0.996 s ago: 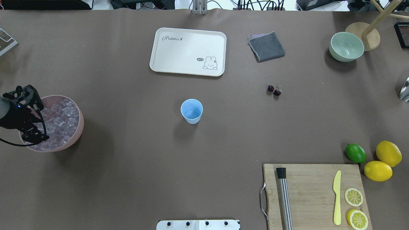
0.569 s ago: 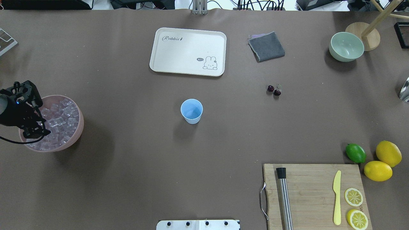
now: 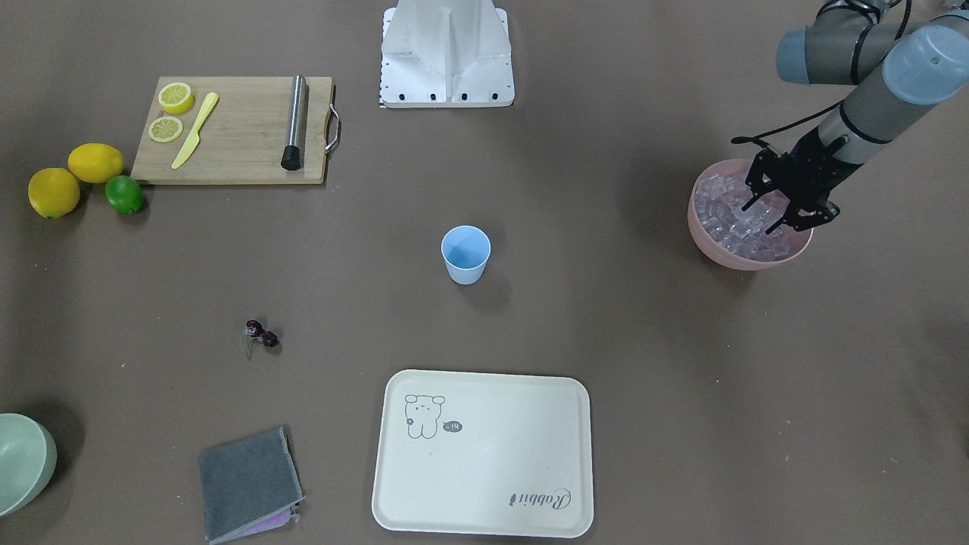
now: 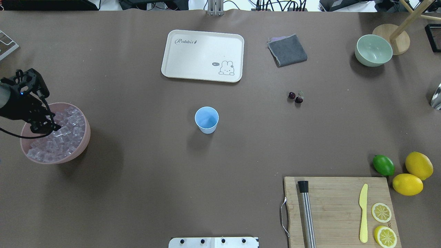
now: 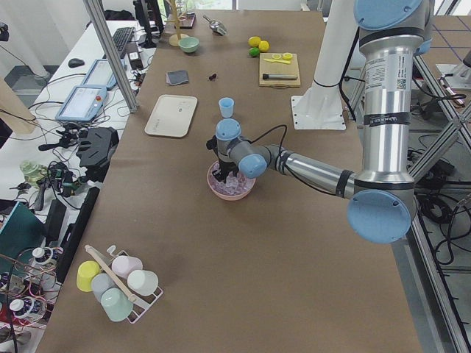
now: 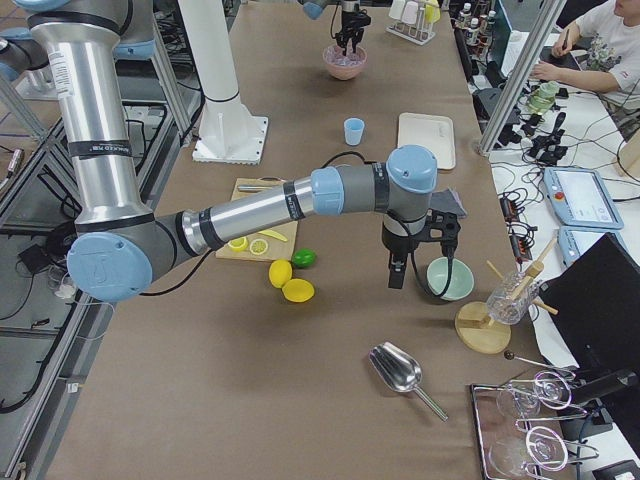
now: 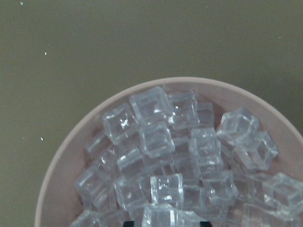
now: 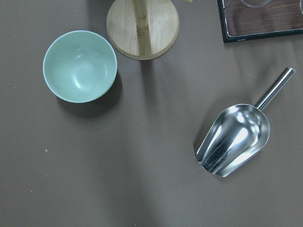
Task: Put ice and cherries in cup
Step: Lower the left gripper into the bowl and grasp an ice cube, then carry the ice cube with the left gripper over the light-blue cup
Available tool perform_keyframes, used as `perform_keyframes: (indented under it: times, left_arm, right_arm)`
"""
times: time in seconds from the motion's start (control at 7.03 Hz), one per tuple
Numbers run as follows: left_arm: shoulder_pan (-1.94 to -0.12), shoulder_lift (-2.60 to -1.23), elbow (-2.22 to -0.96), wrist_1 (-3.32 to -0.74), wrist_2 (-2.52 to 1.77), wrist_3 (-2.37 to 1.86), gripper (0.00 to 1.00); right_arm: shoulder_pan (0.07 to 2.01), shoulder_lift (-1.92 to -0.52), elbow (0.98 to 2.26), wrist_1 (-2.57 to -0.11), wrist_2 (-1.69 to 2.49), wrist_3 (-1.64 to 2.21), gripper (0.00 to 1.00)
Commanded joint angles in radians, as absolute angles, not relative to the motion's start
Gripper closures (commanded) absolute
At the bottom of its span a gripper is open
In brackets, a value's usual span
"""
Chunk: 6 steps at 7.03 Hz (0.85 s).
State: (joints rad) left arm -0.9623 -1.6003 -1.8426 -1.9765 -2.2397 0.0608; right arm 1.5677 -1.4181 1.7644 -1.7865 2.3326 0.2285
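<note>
Left gripper [image 3: 777,213] has shifted away from the robot over the pink bowl [image 4: 86,136] and hangs above the heaped ice [image 4: 67,136] (whether it clamps a cube, I cannot tell). Cup [image 4: 206,119] stands upright mid-counter [image 4: 137,193], long axis vertical, mouth up. Cherries [image 4: 295,97] lie well to its right.

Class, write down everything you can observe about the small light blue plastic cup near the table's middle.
The small light blue plastic cup is plain and smooth, its round open rim wider than its base. It stands upright, mouth up, and looks empty inside. It rests on the brown table near its centre, between the cream rectangular tray and the robot's base, casting a soft shadow. Nothing else touches it.
</note>
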Motion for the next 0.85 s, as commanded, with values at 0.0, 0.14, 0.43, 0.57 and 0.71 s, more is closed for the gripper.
perform_keyframes:
  times: [0.0, 0.14, 0.43, 0.57, 0.71]
  left_arm:
    - [-1.047, -1.750, -1.827, -1.886, -2.266, 0.054, 1.00]
    - [-1.069, -1.837, -1.821, -1.806, -2.266, 0.039, 1.00]
    - [-1.059, -2.015, -1.789, -1.759, -2.266, -0.127, 1.00]
    - [-1.049, -2.057, -1.770, -1.767, -2.266, -0.168, 1.00]
    - [-1.023, -2.100, -1.758, -1.770, -2.266, -0.214, 1.00]
  right_arm:
    - [1.568, -1.420, 1.755, -1.787, 2.333, 0.229, 0.00]
    - [1.568, -1.420, 1.755, -1.787, 2.335, 0.229, 0.00]
    - [1.563, -1.420, 1.738, -1.786, 2.336, 0.229, 0.00]
    - [1.563, -1.422, 1.729, -1.787, 2.336, 0.229, 0.00]
    - [1.563, -1.424, 1.730, -1.787, 2.336, 0.229, 0.00]
